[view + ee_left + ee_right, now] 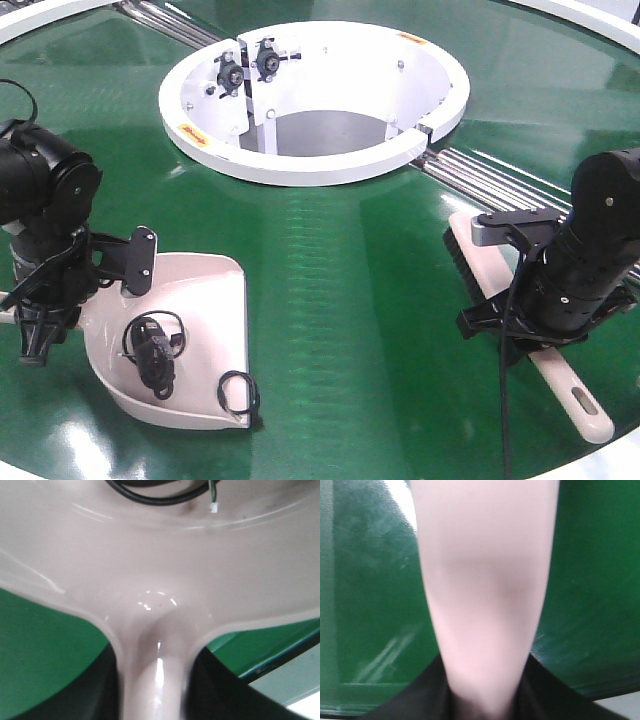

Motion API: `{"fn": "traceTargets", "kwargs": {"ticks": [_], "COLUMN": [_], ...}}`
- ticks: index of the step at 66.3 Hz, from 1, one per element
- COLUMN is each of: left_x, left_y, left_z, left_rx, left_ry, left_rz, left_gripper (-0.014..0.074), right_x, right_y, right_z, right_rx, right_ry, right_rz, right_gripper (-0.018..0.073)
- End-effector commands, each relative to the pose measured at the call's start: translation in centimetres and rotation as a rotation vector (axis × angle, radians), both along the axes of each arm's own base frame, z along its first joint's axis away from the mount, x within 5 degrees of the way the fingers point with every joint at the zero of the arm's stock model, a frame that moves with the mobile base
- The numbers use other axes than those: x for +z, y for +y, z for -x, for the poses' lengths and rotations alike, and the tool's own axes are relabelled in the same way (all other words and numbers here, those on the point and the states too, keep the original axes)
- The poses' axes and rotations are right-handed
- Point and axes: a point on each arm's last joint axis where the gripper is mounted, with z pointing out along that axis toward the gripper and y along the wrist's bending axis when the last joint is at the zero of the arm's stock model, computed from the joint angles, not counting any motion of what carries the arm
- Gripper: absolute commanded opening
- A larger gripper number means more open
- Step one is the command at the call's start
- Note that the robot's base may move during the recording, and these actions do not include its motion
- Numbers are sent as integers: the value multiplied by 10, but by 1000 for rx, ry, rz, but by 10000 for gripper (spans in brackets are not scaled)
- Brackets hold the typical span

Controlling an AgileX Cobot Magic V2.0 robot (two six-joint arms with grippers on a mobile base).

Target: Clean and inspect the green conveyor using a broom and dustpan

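Note:
The green conveyor (340,300) fills the front view. On its left lies the dustpan (200,300), lip pointing right. Its handle (155,680) runs between the black fingers (100,690) of my left gripper (38,332), which is shut on it. On the right, the broom (572,393) lies slanted, black bristles (463,268) towards the centre. My right gripper (520,335) is shut on the broom's handle (485,605) partway along, hiding that stretch in the front view. Both wrist views show green belt (370,580) on either side of the held handle.
Inside the dustpan lie a small black device with a cable (152,345) and a black cable loop (240,392). The white-rimmed central opening (310,160) sits far centre. Silver roller strips (500,170) run back right.

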Motion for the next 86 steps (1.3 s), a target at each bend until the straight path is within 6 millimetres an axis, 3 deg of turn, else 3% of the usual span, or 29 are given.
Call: {"fn": "traceTargets", "kwargs": {"ticks": [1, 28, 43, 51, 59, 76, 86], "left_x": [18, 18, 18, 18, 18, 18, 27], "left_y": [-3, -4, -6, -6, -6, -9, -10], "left_z": [0, -1, 0, 0, -1, 1, 6], "left_rx": [-8, -3, 8, 11, 44, 60, 74], "left_ry": [-67, -79, -73, -73, -90, -88, -101], "left_rz": [33, 39, 64, 65, 71, 102, 138], "left_gripper": [17, 76, 262, 408, 491, 513, 513], "right_x": [18, 8, -5, -9, -13, -13, -11], "right_y": [-3, -3, -2, -2, -2, -1, -1], "right_z": [0, -1, -4, -5, -6, -9, -9], "right_rx": [3, 3, 4, 4, 4, 20, 44], "right_ry": [-69, -4, 66, 80, 89, 57, 50], "right_rz": [-3, 12, 27, 30, 32, 26, 26], "right_gripper": [8, 17, 55, 115, 198, 420, 482]}}
